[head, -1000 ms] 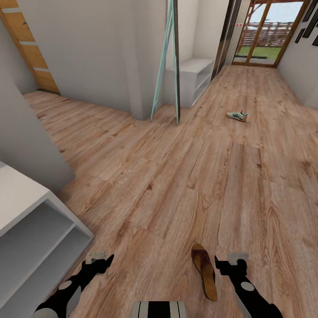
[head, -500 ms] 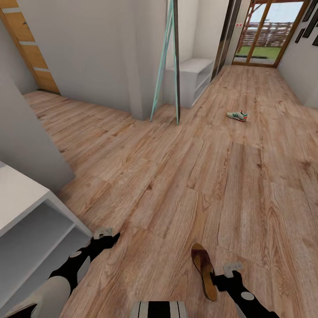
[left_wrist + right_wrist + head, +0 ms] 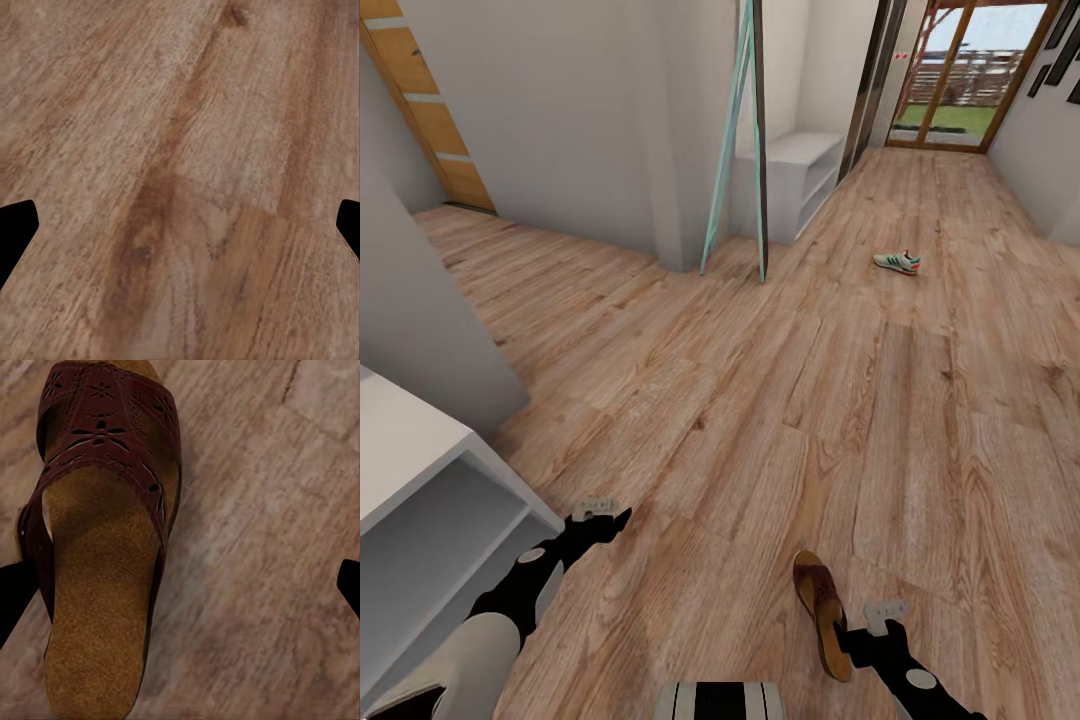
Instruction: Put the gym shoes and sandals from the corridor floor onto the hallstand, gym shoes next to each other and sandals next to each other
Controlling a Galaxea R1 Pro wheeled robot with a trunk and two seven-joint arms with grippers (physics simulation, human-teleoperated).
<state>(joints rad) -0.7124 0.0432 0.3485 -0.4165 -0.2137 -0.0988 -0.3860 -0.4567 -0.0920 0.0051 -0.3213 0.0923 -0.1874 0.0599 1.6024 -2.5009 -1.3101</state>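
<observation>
Right fingers (image 3: 13,596) wide apart beside sandal (image 3: 101,555); left fingers (image 3: 15,229) spread, empty.

No readable text, label, brand or number shows anywhere. The sandal (image 3: 97,555) bears only a cut-out flower pattern on its strap. The gym shoe (image 3: 897,262) is too small to read.

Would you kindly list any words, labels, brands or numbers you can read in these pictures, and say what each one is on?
None can be read.
The sandal shows only cut-out flower patterns on its strap, no lettering.
The gym shoe is too small for any mark to be read.
</observation>
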